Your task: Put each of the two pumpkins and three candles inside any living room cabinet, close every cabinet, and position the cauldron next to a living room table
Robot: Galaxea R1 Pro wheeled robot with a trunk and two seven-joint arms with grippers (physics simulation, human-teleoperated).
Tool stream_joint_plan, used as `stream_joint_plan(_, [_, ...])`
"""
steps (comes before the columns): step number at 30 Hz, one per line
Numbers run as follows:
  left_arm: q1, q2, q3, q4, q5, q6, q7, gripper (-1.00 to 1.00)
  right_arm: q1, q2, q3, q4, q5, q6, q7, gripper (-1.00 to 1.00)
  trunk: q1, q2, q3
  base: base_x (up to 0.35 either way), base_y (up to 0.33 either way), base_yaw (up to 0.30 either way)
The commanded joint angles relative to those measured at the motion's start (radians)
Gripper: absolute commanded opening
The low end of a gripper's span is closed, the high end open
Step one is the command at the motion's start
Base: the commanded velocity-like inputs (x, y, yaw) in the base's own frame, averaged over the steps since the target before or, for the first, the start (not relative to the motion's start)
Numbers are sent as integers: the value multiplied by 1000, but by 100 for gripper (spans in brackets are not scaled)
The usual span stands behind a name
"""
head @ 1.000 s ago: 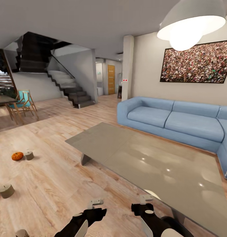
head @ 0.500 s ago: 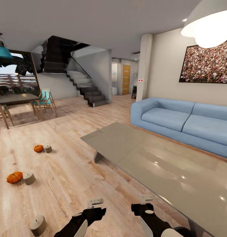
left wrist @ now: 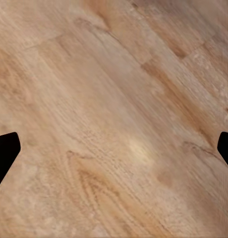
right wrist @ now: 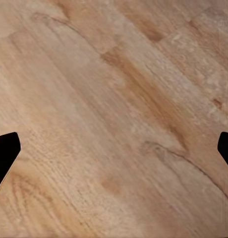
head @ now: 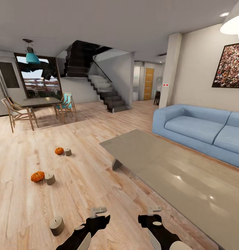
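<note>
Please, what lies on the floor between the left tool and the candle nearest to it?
Nothing: in the head view, only bare wooden floor separates the left tool from the nearest candle, which stands alone.

Two pumpkins lie on the floor ahead and to the left of the left claw [head: 98, 210]: a nearer one [head: 37, 176] and a farther one [head: 59, 150]. Three candles: one [head: 57, 225] just left of that claw, one [head: 49, 178] beside the nearer pumpkin, one [head: 67, 152] beside the farther pumpkin. One worktop [head: 175, 173] stretches ahead and right of the right claw [head: 154, 209]. One sofa [head: 199, 128] beyond it. Two claws.
</note>
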Motion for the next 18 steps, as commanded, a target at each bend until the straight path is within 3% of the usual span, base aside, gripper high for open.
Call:
stream_joint_plan(1, [-1,0,-2,0,8,1,-1,100,0,0,6,0,1,0,-6,100,0,0,-1,0,0,290])
stream_joint_plan(18, [-1,0,-2,2,8,-5,-1,100,0,0,6,0,1,0,-6,100,0,0,-1,-53,0,289])
